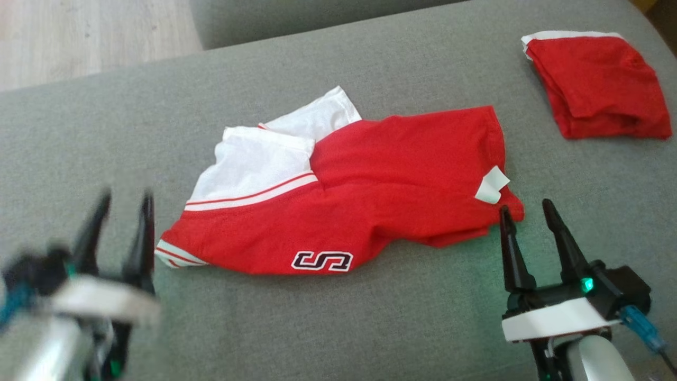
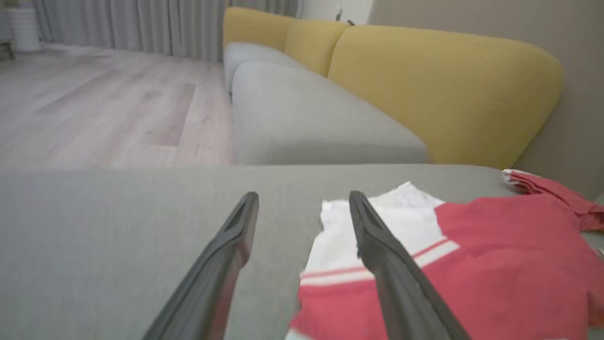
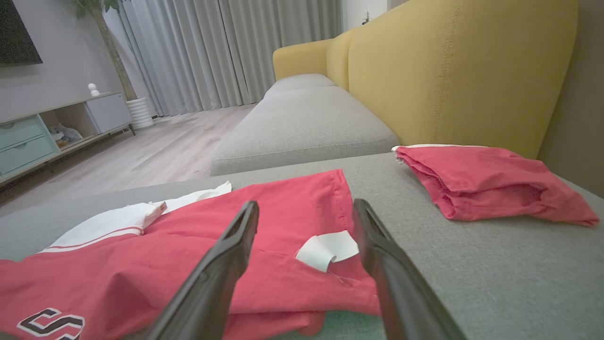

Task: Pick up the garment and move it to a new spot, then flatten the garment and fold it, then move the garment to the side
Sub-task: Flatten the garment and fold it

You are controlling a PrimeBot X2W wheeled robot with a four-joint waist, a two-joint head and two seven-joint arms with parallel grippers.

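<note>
L gripper (image 1: 128, 200): jaws wide apart, nothing held. Red/white jersey (image 1: 402, 174) lies rumpled on grey sofa cushion (image 1: 370, 328), striped sleeve end just beside L's inner finger. R gripper (image 1: 526, 207): jaws spread wide, empty, tips at jersey's hem corner, white tag (image 1: 492, 185) just ahead of them. Folded red garment (image 1: 597, 84) lies well beyond R jaws, off to their right.

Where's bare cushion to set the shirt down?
Free: cushion left of the shirt, the far strip behind it, and the near strip between the left gripper and right gripper. Crowded: far right corner, taken by the folded red garment.
</note>
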